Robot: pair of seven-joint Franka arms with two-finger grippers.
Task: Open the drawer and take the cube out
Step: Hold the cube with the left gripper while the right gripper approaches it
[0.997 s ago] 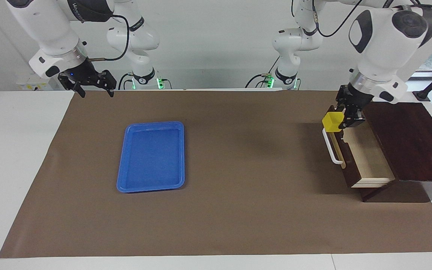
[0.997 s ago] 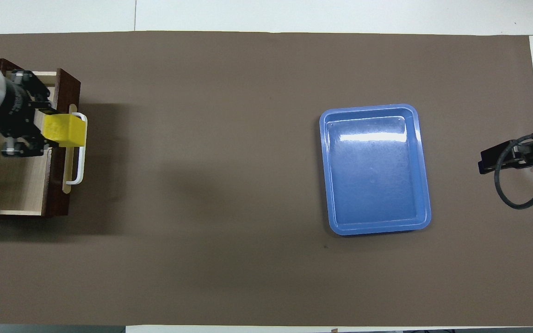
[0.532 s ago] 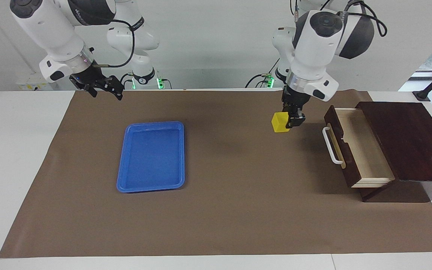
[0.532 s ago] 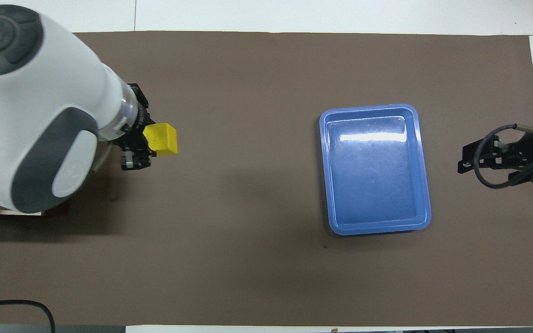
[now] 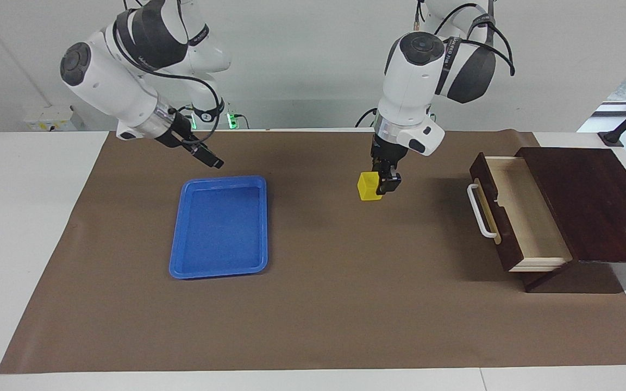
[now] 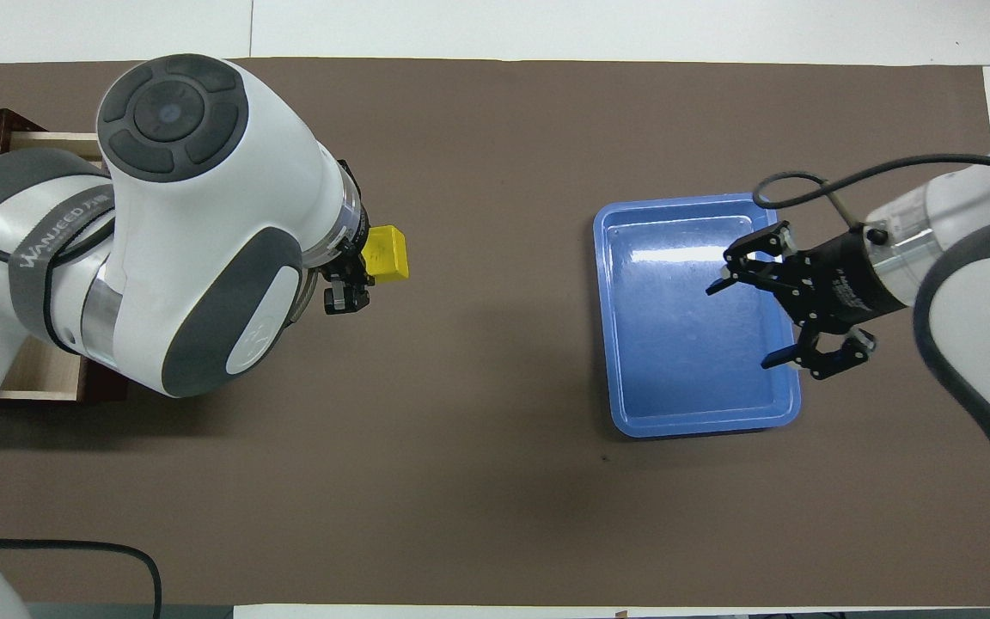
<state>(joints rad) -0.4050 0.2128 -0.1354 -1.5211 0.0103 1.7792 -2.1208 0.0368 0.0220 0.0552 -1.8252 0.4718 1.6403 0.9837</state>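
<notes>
The dark wooden drawer [image 5: 511, 217] stands pulled open at the left arm's end of the table, with its pale interior empty and its white bar handle [image 5: 480, 212] facing the table's middle. In the overhead view the left arm hides most of the drawer [image 6: 39, 383]. My left gripper [image 5: 381, 186] [image 6: 357, 277] is shut on the yellow cube [image 5: 369, 187] [image 6: 385, 254] and holds it over the brown mat between the drawer and the tray. My right gripper [image 5: 214, 161] [image 6: 740, 325] is open and empty over the blue tray.
The flat blue tray [image 5: 178, 228] [image 6: 605, 344] lies empty on the brown mat [image 5: 345, 304] toward the right arm's end. The dark wooden box [image 5: 590, 201] that houses the drawer sits at the table's edge.
My left gripper has carried the cube from above the drawer out over the mat toward the table's middle. My right gripper has swung out from the table's edge to over the tray.
</notes>
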